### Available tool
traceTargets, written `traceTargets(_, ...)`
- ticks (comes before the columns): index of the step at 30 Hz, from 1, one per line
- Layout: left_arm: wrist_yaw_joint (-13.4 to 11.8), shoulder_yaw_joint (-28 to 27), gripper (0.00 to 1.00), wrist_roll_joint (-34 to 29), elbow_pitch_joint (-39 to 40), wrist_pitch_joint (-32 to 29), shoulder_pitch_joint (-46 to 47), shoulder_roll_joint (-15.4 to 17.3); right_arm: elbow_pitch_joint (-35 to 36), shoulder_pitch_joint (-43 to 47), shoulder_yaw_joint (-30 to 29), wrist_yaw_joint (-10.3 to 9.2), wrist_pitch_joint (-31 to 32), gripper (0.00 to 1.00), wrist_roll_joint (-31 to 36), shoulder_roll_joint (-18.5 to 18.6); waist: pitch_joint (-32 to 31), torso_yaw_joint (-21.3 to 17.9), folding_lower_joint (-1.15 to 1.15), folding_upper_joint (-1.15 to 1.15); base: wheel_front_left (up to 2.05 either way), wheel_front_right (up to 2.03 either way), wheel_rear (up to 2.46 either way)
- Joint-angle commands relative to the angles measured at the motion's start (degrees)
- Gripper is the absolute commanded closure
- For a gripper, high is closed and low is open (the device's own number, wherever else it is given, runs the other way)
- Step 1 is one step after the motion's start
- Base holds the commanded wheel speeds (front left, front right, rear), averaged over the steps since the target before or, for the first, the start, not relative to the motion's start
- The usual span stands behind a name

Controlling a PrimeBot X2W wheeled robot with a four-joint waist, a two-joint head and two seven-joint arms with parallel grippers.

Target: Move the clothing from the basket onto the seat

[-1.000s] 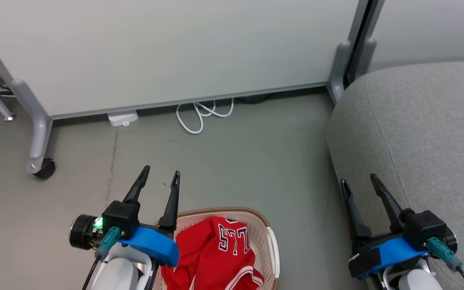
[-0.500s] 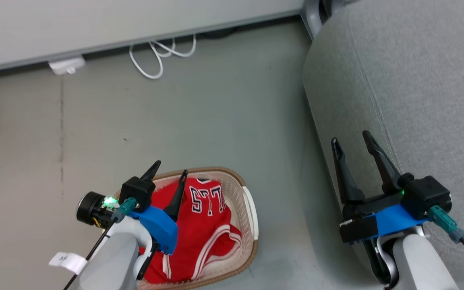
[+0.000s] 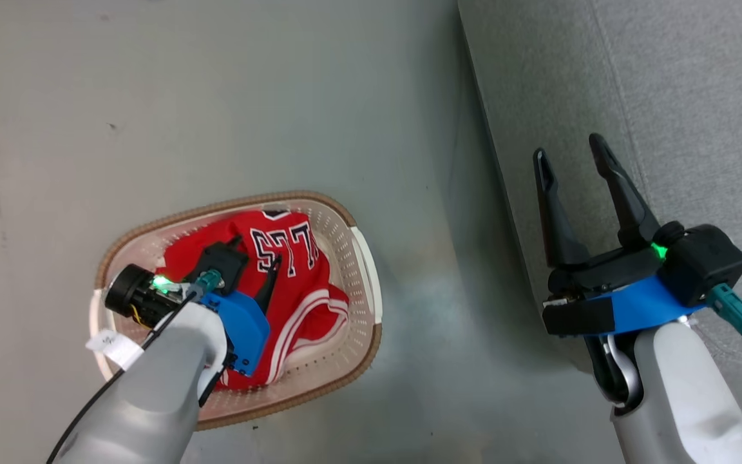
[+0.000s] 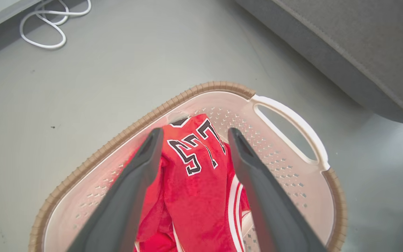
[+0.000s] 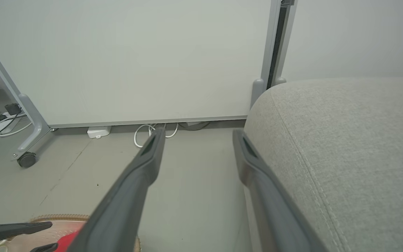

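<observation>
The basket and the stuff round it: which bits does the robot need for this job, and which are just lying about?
For the job:
- clothing, in the basket
- seat
- left pincer, open above the clothing
- right pincer, open beside the seat

Just lying about:
- white cable on the floor
- small white box
- wheeled partition

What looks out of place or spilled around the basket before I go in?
Nothing stands out. The basket sits upright on the floor beside the seat. The clothing lies crumpled inside it, with none seen over the rim. The open left pincer hangs over the fabric.
</observation>
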State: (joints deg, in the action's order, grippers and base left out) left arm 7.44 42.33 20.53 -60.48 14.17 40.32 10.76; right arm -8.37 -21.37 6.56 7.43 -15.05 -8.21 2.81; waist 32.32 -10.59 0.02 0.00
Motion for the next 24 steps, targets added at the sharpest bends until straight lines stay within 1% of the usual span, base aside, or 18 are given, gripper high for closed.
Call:
traceTargets(1, 0.0, 1.2, 0.0, 1.0, -1.4, -0.7, 2.0, 0.4, 0.8, -1.6, 0.0, 0.11, -0.2, 0.0, 0.2, 0.1, 4.3, -1.3, -0.02, 0.0, 0.0, 0.0, 0.0)
traceTargets(4, 0.0, 3.6, 0.0, 2.8, -4.7, -1.7, 4.8, 1.6, 2.0, -3.4, 0.5, 0.11, -0.2, 0.0, -0.5, 0.1, 7.8, -2.3, -0.02, 0.0, 0.0, 0.0, 0.0)
traceTargets(8, 0.0, 4.8, 0.0, 5.0, -6.9, -2.6, 7.1, 2.6, 3.7, -4.9, 0.7, 0.11, -0.2, 0.0, -0.7, 0.1, 11.2, -3.0, -0.02, 0.0, 0.0, 0.0, 0.0)
traceTargets(17, 0.0, 8.8, 0.0, 8.2, -9.1, -4.9, 13.0, 4.8, 7.6, -6.4, -0.9, 0.11, -0.2, 0.0, 0.0, 0.1, 18.4, -3.3, -0.02, 0.0, 0.0, 0.0, 0.0)
traceTargets(18, 0.0, 8.6, 0.0, 8.7, -9.8, -4.6, 14.6, 4.8, 8.4, -6.4, -1.1, 0.11, -0.2, 0.0, 0.1, 0.1, 19.7, -3.3, -0.02, 0.0, 0.0, 0.0, 0.0)
traceTargets(20, 0.0, 8.4, 0.0, 9.2, -10.1, -4.5, 15.1, 4.5, 8.8, -6.3, -1.2, 0.11, -0.2, 0.0, 0.2, 0.1, 20.3, -3.2, -0.02, 0.0, 0.0, 0.0, 0.0)
traceTargets(24, 0.0, 9.5, 0.0, 9.8, -10.7, -5.3, 17.5, 3.7, 10.0, -5.8, -1.4, 0.11, -0.2, 0.0, 0.7, 0.1, 22.6, -2.9, -0.02, 0.0, 0.0, 0.0, 0.0)
